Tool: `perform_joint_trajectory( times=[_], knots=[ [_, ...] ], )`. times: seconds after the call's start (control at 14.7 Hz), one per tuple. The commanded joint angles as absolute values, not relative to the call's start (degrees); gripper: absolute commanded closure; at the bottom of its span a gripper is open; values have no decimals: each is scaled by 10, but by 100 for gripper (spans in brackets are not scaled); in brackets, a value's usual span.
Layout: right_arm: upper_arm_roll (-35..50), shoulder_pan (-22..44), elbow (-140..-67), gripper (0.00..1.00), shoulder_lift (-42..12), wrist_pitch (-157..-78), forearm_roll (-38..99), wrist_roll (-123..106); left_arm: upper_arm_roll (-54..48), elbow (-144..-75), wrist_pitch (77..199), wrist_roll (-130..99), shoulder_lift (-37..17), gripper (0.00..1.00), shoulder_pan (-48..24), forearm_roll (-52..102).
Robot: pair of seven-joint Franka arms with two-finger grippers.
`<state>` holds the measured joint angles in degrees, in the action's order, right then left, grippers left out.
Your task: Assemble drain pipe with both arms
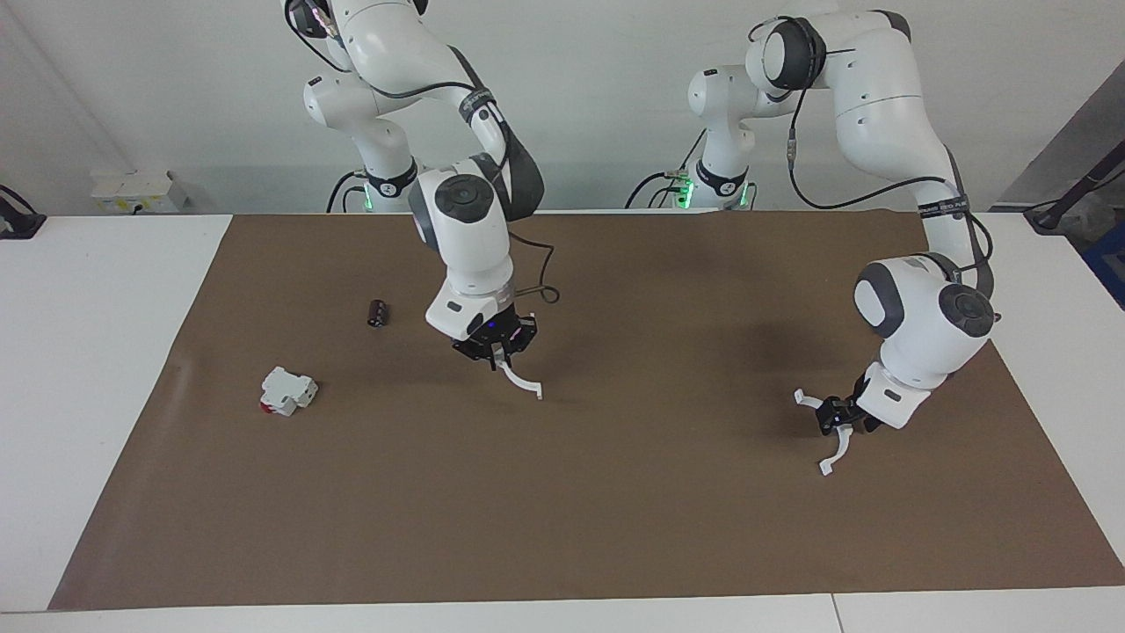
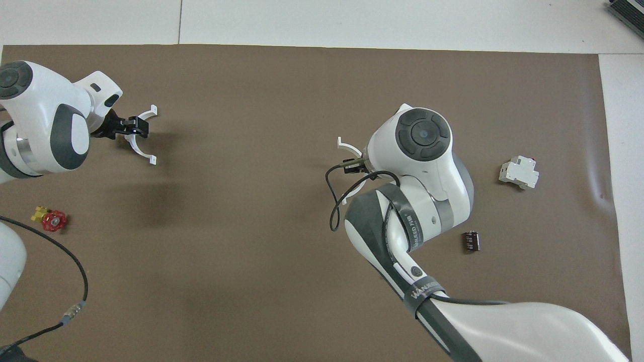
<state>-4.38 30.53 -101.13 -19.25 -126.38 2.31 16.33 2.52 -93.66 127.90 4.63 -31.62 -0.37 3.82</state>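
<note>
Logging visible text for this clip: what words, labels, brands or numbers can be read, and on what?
"WANKEER" or similar, uncertain: on the grey cable straps of the right arm, overhead view.
Strap print on the left arm: too small to read.
White part with a red end and black cylinder: no readable text.

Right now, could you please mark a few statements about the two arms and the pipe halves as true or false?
1. The left gripper holds one white arc. True.
2. The right gripper is empty. False: it grips the other arc.
3. The two arcs are already joined into a ring. False: they are apart, one in each gripper.
4. The black cylinder lies nearer to the robots than the white part with a red end. True.
5. A red valve shows in the overhead view. True.
</note>
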Motion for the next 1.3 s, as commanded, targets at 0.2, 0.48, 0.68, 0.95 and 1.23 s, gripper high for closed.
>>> perform_joint_trajectory(
  times=[0.2, 0.48, 0.68, 0.95, 1.23],
  knots=[
    [-45, 362, -1023, 100, -224, -1310, -7, 203, 25, -928, 1273, 67, -318, 46, 1, 70],
    [-45, 393, -1028, 100, -249, -1358, -28, 326, 25, -929, 1251, 77, -310, 89, 2, 70],
    [-46, 395, -1046, 100, -251, -1382, -34, 345, 27, -928, 1239, 76, -296, 100, -4, 70],
    [-46, 404, -1066, 100, -253, -1410, -46, 359, 30, -972, 1239, 75, -241, 100, -18, 69],
    [-44, 403, -1078, 100, -252, -1412, -103, 357, 31, -1021, 1238, 32, -197, 100, -49, 62]
  ],
)
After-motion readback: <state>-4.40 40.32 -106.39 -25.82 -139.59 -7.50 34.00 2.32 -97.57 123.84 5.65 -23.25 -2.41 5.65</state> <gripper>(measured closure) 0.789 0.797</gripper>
